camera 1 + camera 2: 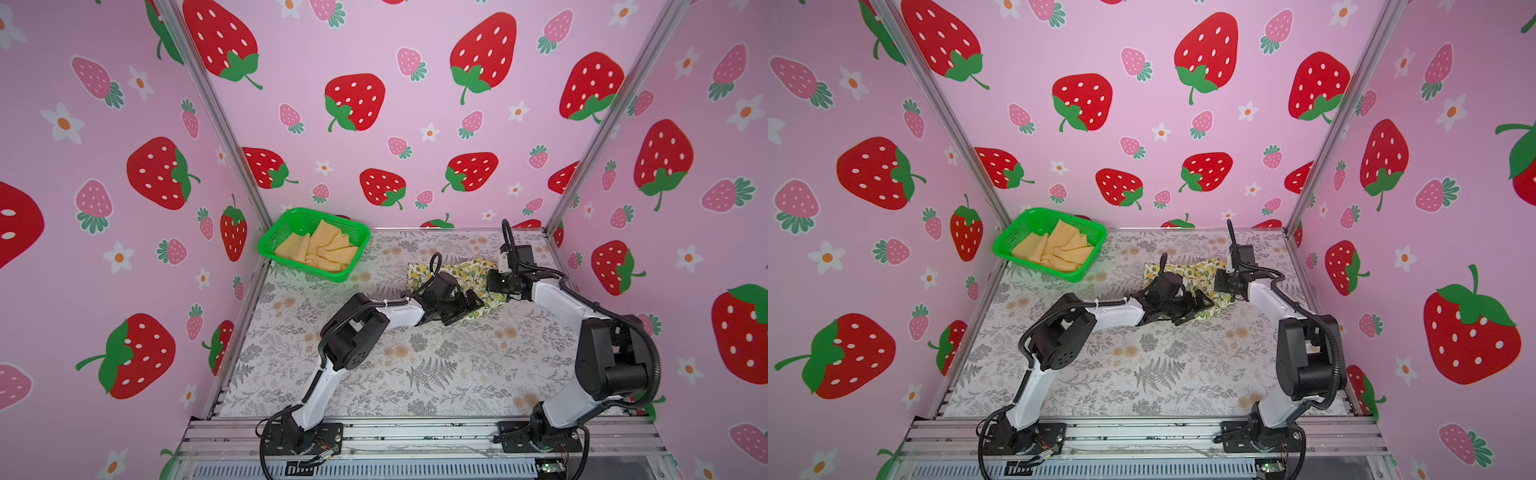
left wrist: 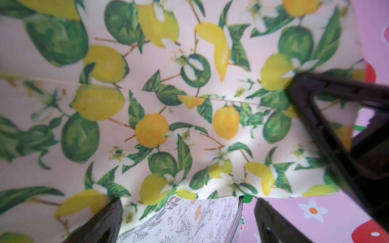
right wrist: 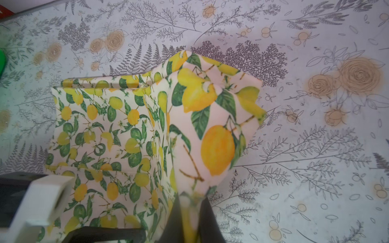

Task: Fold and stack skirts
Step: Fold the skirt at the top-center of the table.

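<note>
The cream skirt with lemons and leaves (image 1: 461, 272) (image 1: 1198, 274) lies partly folded on the table, right of the middle. My left gripper (image 1: 471, 306) (image 2: 187, 210) hovers open at its near edge, and in the left wrist view the cloth (image 2: 168, 105) fills the frame with nothing between the fingers. My right gripper (image 1: 496, 296) (image 3: 192, 199) is shut on a corner of this skirt (image 3: 210, 130), pulling it up off the table. The mustard-tan skirt (image 1: 322, 249) (image 1: 1059, 249) lies crumpled in the basket.
The green mesh basket (image 1: 270, 245) (image 1: 1005, 245) stands at the back left corner. The floral table cover (image 1: 415, 365) runs to a metal rail (image 1: 415, 432) at the front. Strawberry-print walls close in on three sides.
</note>
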`<state>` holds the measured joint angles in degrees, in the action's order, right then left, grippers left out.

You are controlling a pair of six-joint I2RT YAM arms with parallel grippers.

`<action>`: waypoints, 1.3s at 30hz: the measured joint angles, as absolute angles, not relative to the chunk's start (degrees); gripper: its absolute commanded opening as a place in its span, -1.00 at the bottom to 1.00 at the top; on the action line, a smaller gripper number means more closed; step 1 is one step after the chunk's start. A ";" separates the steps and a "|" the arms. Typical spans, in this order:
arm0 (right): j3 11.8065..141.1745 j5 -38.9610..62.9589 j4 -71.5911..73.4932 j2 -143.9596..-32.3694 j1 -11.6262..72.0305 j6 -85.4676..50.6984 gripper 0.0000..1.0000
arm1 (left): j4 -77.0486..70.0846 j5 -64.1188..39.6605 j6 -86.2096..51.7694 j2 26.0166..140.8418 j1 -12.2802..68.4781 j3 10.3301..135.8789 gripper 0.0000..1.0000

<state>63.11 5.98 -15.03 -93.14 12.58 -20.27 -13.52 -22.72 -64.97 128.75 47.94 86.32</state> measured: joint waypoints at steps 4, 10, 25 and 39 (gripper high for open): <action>63.86 8.67 -15.07 -93.17 12.08 -21.28 -1.00 | -13.52 -23.03 -64.99 128.77 48.14 86.41 0.98; 64.55 11.14 -15.07 -93.69 11.97 -22.13 -1.00 | -12.29 -23.64 -64.53 128.51 47.62 86.94 0.99; 64.66 11.00 -15.18 -93.69 11.97 -22.24 -1.00 | -5.06 -25.02 -57.14 111.79 35.51 79.37 0.99; 64.66 12.19 -15.11 -93.69 12.08 -22.55 -1.00 | 10.39 -19.86 -46.65 110.61 34.76 75.44 0.98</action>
<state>64.66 12.19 -15.11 -93.69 12.08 -22.55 10.39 -19.86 -46.65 110.61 34.76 75.44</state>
